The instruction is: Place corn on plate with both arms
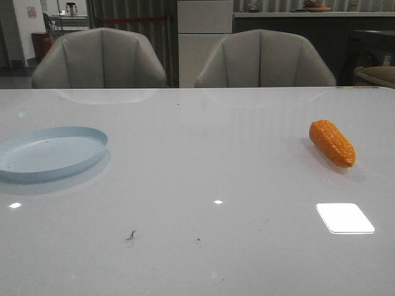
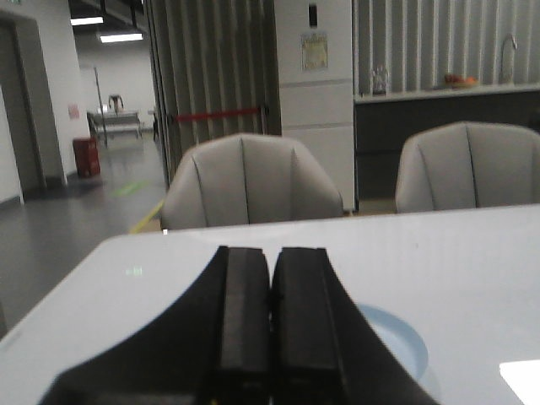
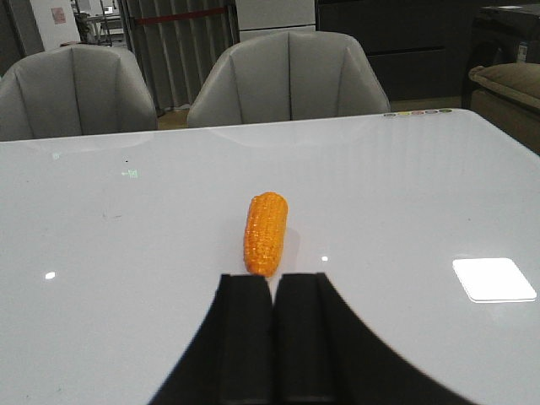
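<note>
The orange corn lies on the white table at the right. It also shows in the right wrist view, straight ahead of my right gripper, which is shut and empty, its tips apart from the cob. The pale-blue plate sits empty at the table's left. In the left wrist view part of the plate shows beside my left gripper, which is shut and empty. Neither arm shows in the front view.
Two grey chairs stand behind the table's far edge. A bright light reflection lies on the table at the front right. A few small dark specks mark the table near the front.
</note>
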Available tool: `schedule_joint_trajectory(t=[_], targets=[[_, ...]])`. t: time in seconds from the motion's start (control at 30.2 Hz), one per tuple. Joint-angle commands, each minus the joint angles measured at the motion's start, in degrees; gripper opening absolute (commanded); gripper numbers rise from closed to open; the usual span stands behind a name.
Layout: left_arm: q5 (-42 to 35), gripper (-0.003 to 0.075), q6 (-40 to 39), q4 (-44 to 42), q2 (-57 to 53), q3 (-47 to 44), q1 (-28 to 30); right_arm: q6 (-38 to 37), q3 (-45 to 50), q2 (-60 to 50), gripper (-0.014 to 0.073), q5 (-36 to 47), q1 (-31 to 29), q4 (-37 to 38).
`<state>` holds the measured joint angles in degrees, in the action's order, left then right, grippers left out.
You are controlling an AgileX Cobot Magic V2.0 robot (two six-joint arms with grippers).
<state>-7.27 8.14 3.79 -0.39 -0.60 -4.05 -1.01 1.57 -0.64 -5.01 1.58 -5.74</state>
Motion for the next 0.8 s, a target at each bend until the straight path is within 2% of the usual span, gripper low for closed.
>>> schedule_joint_trajectory(t=[0.0,0.17,0.4,0.6,0.76], targets=[[-10.61,0.0094,-0.66,0.4,-1.12,-1.47,0.06,0.06,-1.21,-1.03,0.0066,6.65,-0.02,-0.03],[-10.2,0.0094,-0.66,0.4,-1.12,3.44,0.06,0.06,-2.61,-1.03,0.0066,14.24,-0.02,-0.09],[-1.03,0.0094,-0.66,-4.44,2.24,16.27,0.06,0.06,-16.34,1.56,0.0066,8.54,-0.02,-0.09],[-0.91,0.0094,-0.66,-7.4,14.28,28.24,0.06,0.06,-28.95,15.26,0.0066,9.13,-0.02,-0.09],[-0.91,0.0094,-0.66,-7.4,27.12,37.94,0.06,0.06,-38.98,29.48,0.0066,15.78,0.02,-0.09]])
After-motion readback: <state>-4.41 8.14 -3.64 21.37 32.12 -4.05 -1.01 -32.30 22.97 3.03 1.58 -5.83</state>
